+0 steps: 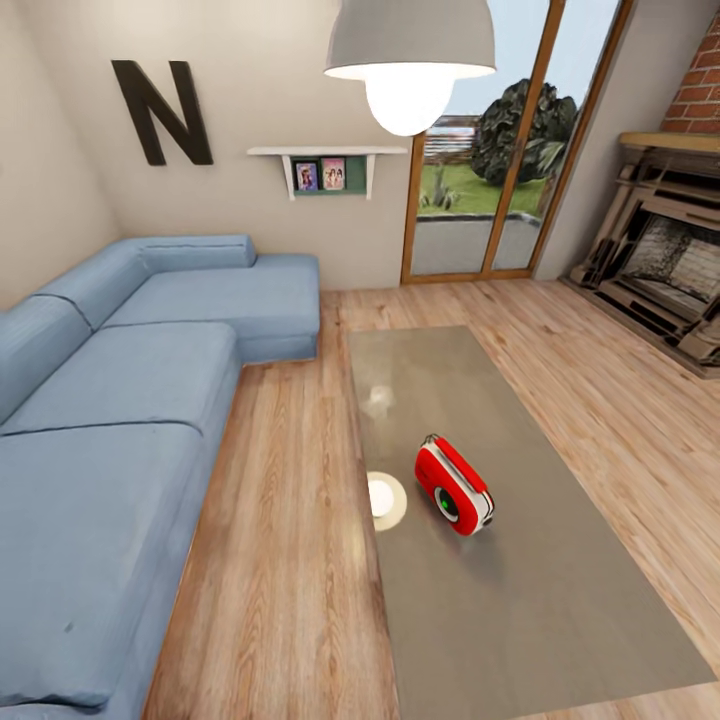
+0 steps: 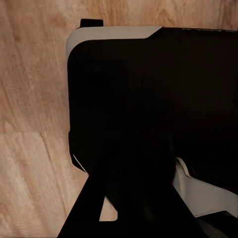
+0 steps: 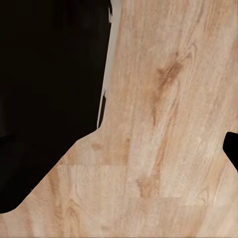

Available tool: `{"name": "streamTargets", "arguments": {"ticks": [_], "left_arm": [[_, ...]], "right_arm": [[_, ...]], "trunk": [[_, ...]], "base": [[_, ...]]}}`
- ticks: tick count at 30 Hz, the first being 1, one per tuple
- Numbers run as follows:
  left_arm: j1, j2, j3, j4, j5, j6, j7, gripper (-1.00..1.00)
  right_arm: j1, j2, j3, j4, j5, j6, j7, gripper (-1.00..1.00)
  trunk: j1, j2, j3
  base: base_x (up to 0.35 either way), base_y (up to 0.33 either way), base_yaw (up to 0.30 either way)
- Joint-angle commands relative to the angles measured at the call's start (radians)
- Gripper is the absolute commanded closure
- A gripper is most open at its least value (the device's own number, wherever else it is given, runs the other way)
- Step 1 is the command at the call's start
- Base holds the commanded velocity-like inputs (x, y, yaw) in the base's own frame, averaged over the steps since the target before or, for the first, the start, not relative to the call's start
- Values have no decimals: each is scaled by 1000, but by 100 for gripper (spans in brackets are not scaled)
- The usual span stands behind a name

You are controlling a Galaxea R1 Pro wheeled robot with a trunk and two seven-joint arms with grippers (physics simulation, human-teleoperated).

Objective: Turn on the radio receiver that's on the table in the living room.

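A: What are the tools doing?

B: Hard to say. Both wrist views look down at the wooden floor [image 3: 168, 119] past dark masses of the robot's own body [image 2: 148, 99]. I can't make out fingers in either one, so I cannot tell whether the left or right tool is spread or closed, and I see nothing held.

A: And the radio?

B: The radio [image 1: 454, 484] is red with a white edge and sits on the grey counter [image 1: 560, 600], toward the side nearer the blue sofa [image 1: 120, 400], with its round dial face turned toward the camera. Just beside it, at the counter's edge, is the bright reflection of the hanging lamp [image 1: 408, 60].

A: Is it switched on?

B: The pictures don't settle that — a small green light shows at the middle of its dial, but I can't tell whether that means on.

A: So how far along?

B: The radio is in plain sight ahead — nothing is touching it. Whether the switch has been pressed, I can't judge.
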Motion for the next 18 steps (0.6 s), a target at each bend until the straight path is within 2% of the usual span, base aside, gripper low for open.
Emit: {"name": "streamTargets", "arguments": {"ticks": [1, 18], "left_arm": [[0, -1, 0, 0, -1, -3, 0, 100], [0, 4, 2, -1, -4, -28, -2, 100]], "right_arm": [[0, 0, 0, 0, 0, -2, 0, -100], [0, 1, 3, 1, 4, 0, 13, -100]], "trunk": [[0, 0, 2], [0, 0, 7]], "base": [[0, 0, 0], [0, 0, 0]]}}
